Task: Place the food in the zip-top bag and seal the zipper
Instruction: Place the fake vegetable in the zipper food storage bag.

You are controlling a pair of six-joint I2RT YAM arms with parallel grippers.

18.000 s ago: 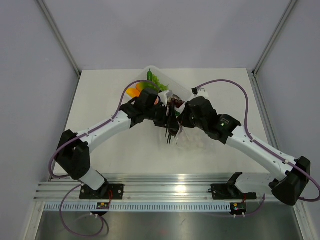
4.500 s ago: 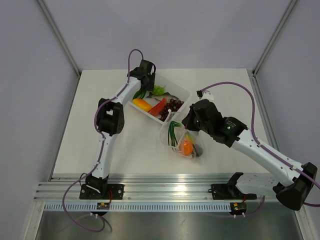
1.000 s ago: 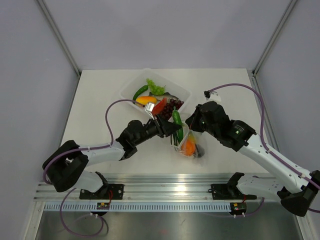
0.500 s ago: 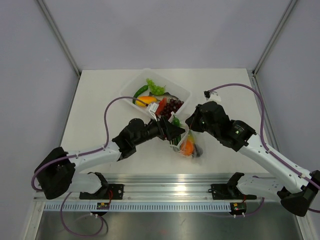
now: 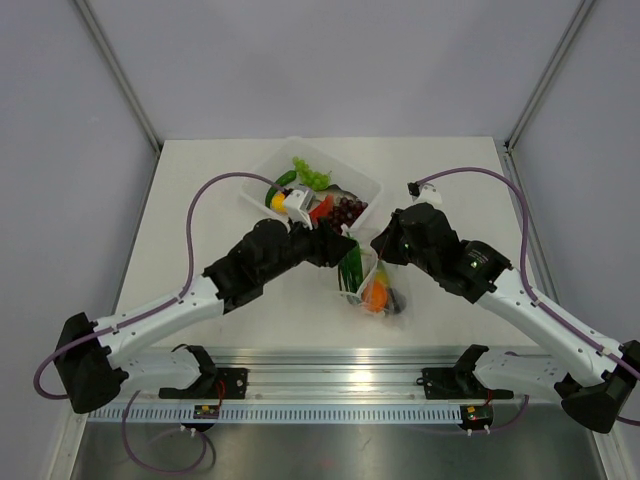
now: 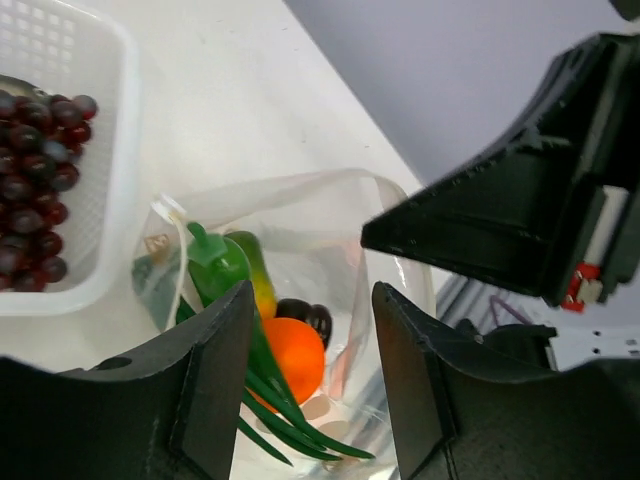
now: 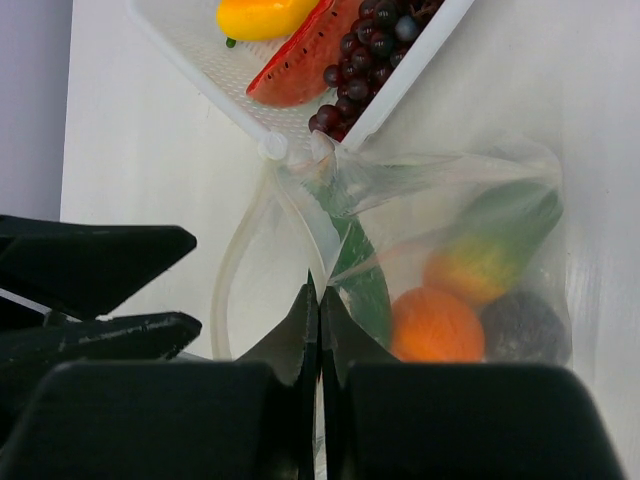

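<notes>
The right jaws are shut on the rim of the bag (image 7: 440, 180), and the film is pinched and lifted so that the mouth is kept open. The left jaws are held apart and empty just above that mouth, a stance suited to dropping food in. A green pepper (image 6: 215, 270), an orange (image 6: 295, 355) and onion stalks (image 6: 290, 430) are seen inside the bag. It lies on the tabletop (image 6: 250, 100) against the tray (image 6: 112, 160), where grapes (image 6: 30, 190) and a watermelon slice (image 7: 300, 70) are not yet moved.

Left arm (image 5: 165, 312), right arm (image 5: 545, 312): white link shells, black joint housings. Purple cable (image 5: 200, 195) looped along each. Black base brackets (image 5: 205, 383). Left gripper (image 6: 312, 300): matte black moulded fingers. Green dot (image 5: 467, 255) on right arm, possibly indicator light.
</notes>
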